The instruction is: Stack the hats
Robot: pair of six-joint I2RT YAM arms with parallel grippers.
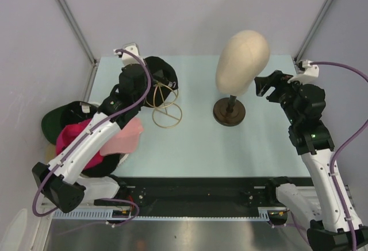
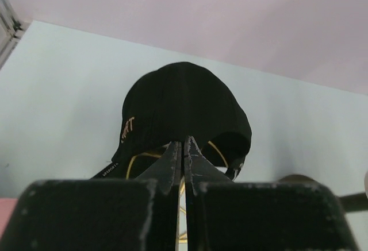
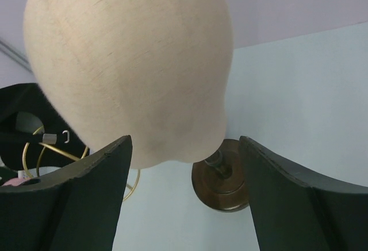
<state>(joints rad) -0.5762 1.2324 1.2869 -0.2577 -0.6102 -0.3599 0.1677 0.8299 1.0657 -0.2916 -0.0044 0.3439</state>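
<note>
Reaching across the far left of the counter (image 1: pixel 230 147), the left hand (image 2: pixel 184 145) is clenched, its two fingers (image 2: pixel 172 165) pressed flat together. Their tips point at the lower rim of the black cap (image 2: pixel 184 107), just above the cap's back opening. Whether they touch the fabric, or have its edge between them, cannot be told from the wrist view.

The black cap is behind a gold wire stand (image 1: pixel 167 113) at the far left, with gold stitching showing on its side. The stand's round wire foot rests on the counter just near of the cap.

Other hats lie in a pile at the near left edge, partly under the left arm. A dark green cap (image 1: pixel 57 119) is at the outer left, a magenta cap (image 1: pixel 72 133) lies beside it, and a light pink cap (image 1: pixel 127 136) pokes out to the right of the arm. A dark edge shows beneath them at the near side.

A beige mannequin head (image 1: pixel 242 61) stands on a dark round base (image 1: pixel 229 112) at the far centre. The right hand (image 1: pixel 260 85) is released, its fingers spread wide, held just right of the head and facing it. In the right wrist view the head fills the gap between the fingers but lies beyond their tips.
</note>
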